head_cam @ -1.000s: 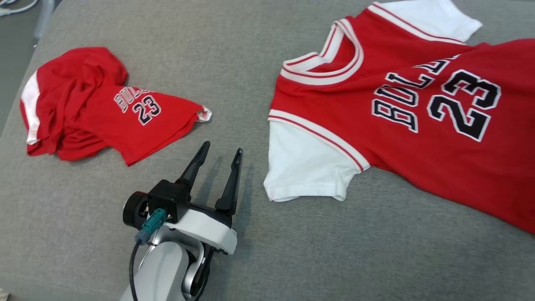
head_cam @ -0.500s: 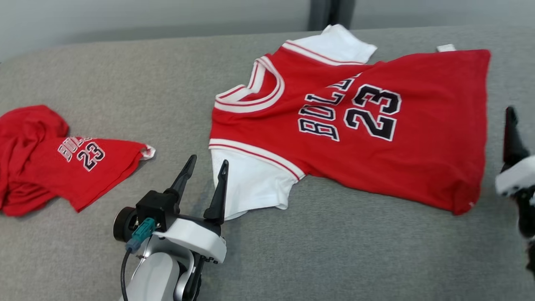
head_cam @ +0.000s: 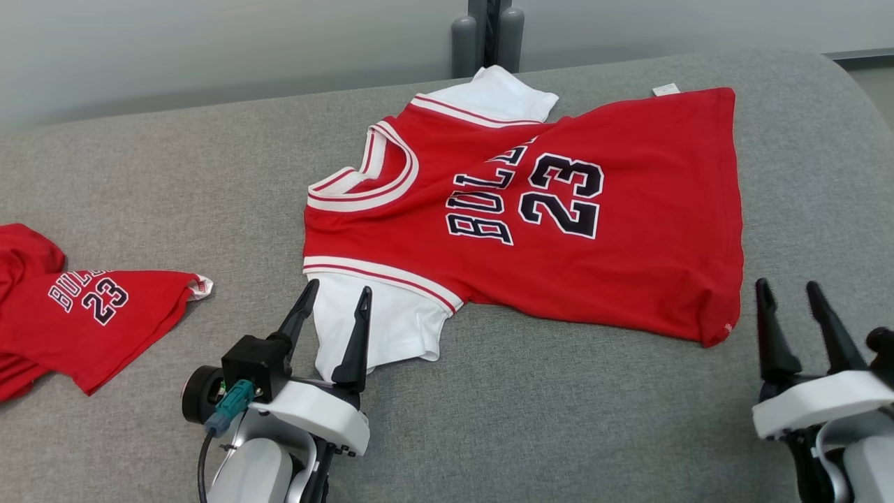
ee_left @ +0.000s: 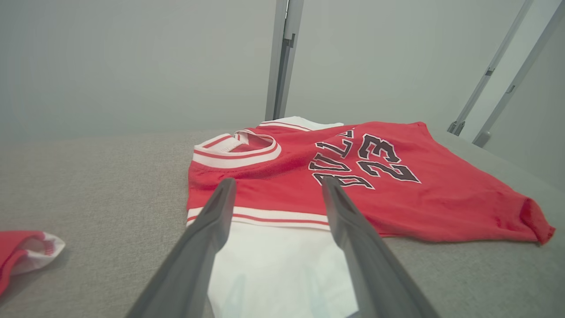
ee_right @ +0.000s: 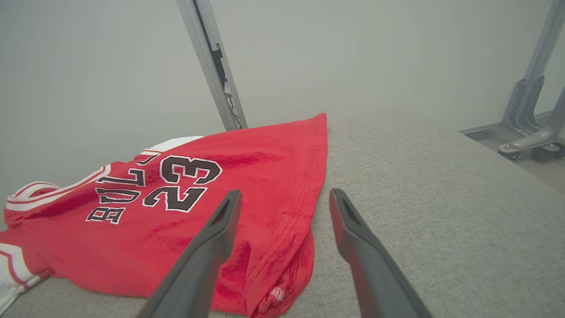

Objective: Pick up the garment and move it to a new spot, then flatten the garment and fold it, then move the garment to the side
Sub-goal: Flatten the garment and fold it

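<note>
The head camera has swung since a second ago, so the whole scene sits further left and lower in the frame; the garments themselves have not shifted on the surface.

At the far left edge, the crumpled jersey (head_cam: pixel 84 307) that filled the upper left a moment ago is now half cut off. Right of it, at lower left, the left gripper (head_cam: pixel 339 286) keeps its fingers spread wide and holds nothing. They now reach over the white sleeve (head_cam: pixel 391 328), where a second ago they pointed at bare cloth beside it. Whether they touch the sleeve cannot be told.

In the middle lies the red jersey (head_cam: pixel 614 265), number side up, collar toward the left, spread but skewed and creased. It now shows whole, with a white label (head_cam: pixel 665 89) by its far hem.

At lower right the right gripper (head_cam: pixel 788 285), only partly in view a moment ago, has come in just beside the hem corner (head_cam: pixel 712 335), fingers apart and empty.

With one gripper at each end of the jersey, this looks like the approach for a two-handed pickup, and no grasp has been made yet.

The grey padded surface (head_cam: pixel 559 419) is a woven, slightly soft fabric with rounded edges. Behind it stand a plain pale wall (head_cam: pixel 209 56) and a metal post (head_cam: pixel 489 35). In the right wrist view a metal frame foot (ee_right: pixel 525 141) rests on the floor at the right.
</note>
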{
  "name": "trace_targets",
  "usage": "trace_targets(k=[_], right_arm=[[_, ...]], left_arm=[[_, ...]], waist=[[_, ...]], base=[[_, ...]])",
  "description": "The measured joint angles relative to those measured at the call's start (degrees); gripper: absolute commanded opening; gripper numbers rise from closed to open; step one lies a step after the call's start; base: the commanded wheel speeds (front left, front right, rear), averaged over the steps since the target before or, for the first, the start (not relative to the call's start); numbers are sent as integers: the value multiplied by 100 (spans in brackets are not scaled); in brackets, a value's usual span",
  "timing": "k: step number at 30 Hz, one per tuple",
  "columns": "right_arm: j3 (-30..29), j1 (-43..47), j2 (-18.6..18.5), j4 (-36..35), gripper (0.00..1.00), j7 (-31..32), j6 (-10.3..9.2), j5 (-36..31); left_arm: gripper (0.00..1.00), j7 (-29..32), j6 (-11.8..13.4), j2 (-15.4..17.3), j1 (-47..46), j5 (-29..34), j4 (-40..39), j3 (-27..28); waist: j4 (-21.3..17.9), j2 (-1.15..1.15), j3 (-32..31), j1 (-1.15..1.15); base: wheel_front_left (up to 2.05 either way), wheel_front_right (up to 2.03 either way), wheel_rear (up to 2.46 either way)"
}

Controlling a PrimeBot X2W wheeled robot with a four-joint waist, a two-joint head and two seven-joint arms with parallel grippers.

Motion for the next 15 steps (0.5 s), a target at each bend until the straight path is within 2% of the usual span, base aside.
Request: trace_targets(k=[6,15], right_arm=[[203,390,244,-122,100,0,-1,-132],[341,415,390,510,100,10,-1,-393]], left_arm=[[100,0,-25,2,-27,37,24,48],[100,0,-51,2,-37,37,79,-14]], waist=[[10,0,105,0],[116,0,148,0]], base=[[0,0,0],[0,0,0]])
